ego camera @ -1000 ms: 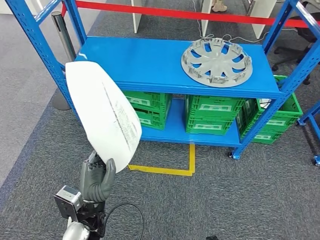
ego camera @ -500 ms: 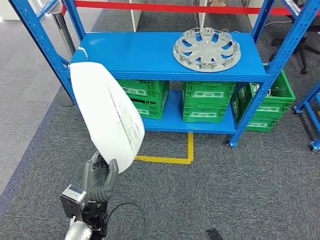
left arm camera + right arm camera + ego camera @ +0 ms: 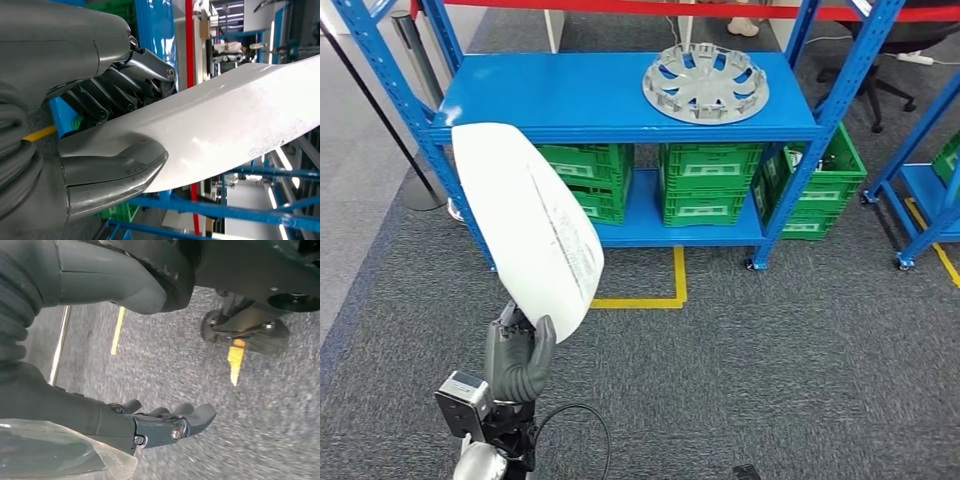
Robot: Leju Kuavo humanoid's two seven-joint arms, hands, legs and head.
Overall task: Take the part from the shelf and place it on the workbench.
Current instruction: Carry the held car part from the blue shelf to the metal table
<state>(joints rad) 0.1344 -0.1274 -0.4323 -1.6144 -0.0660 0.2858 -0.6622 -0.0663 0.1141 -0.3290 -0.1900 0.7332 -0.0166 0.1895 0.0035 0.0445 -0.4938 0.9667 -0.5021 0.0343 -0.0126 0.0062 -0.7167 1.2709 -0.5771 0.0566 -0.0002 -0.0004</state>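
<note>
Grey carpet covers the floor, marked with yellow tape lines in front of a blue shelf. Its uprights run out of the head view at the top, and a red barrier tape crosses behind it. Green crates fill the lower level, their white labels too small to read; more crates at the shelf's right end sit partly behind an upright. On the top level, toward the right, lies a grey wheel cover, flat and apart from everything else.

Nearer the camera, the white part stands upright and tilted, off the shelf and above the carpet. Dark printed lines run along it, too blurred to read. The left hand grips its lower edge, thumb in front, fingers behind. The right hand hangs above the carpet, holding nothing, its fingers loosely spread.
</note>
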